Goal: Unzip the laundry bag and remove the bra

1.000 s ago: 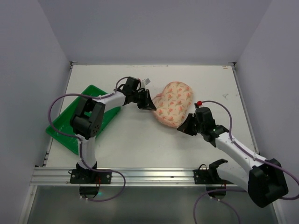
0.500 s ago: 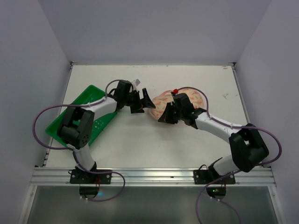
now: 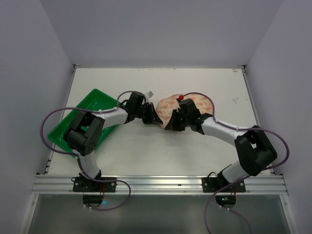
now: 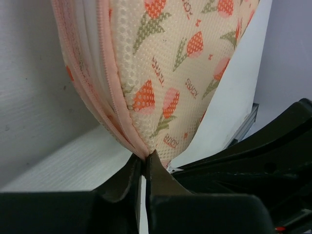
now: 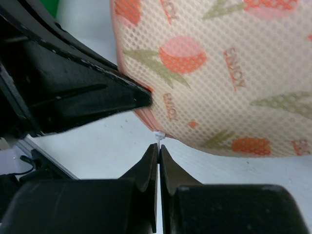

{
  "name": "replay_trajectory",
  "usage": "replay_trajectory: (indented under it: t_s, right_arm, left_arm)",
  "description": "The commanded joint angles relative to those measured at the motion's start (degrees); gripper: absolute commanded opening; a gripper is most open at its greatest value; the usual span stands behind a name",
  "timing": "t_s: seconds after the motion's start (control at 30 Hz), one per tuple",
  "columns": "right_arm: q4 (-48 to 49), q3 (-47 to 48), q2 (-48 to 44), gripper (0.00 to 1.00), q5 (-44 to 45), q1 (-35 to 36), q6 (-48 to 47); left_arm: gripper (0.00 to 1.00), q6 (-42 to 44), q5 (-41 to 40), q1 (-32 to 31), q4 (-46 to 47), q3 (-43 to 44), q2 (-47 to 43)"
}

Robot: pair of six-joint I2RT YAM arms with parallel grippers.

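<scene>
Left tool point(image 4: 144, 168) moved in, pinching laundry bag point(image 4: 180, 73), right tool point(image 5: 158, 150) pinching zip pull point(image 5: 158, 135)

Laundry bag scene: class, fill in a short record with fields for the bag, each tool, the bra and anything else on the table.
Laundry bag: cream-peach tulip print, pink zip edging, on the table
Left tool: shut, pinching the bag's pink edge at its tip
Right tool: shut on a small white tab at the bag's edge, probably the zip pull
Bra: not visible
Other: green tray at the table's left side
</scene>
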Motion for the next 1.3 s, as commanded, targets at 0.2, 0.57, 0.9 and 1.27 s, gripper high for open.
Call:
replay_trajectory:
  t_s: [0.2, 0.57, 0.9, 1.27]
  right_arm:
    - [-7.97, -10.02, -11.78, 0.00, 5.38, -4.96, -2.75]
    - [-12.80, -7.92, -18.63, 0.71, 6.77, -9.46, -6.36]
    - [-22.13, -10.55, -27.95, 0.92, 19.01, -16.47, 4.71]
    - [-12.99, -6.44, -16.02, 0.88, 12.35, -23.96, 6.13]
  left_arm:
    - [0.00, 1.41, 0.64, 2.86, 2.72, -1.52, -0.60]
    - [0.22, -1.75, 1.60, 0.67, 8.96, -9.96, -3.50]
    - [0.95, 14.75, -8.84, 2.07, -8.34, -0.69, -13.44]
    - [0.83, 28.83, -10.53, 0.67, -10.55, 26.85, 7.73]
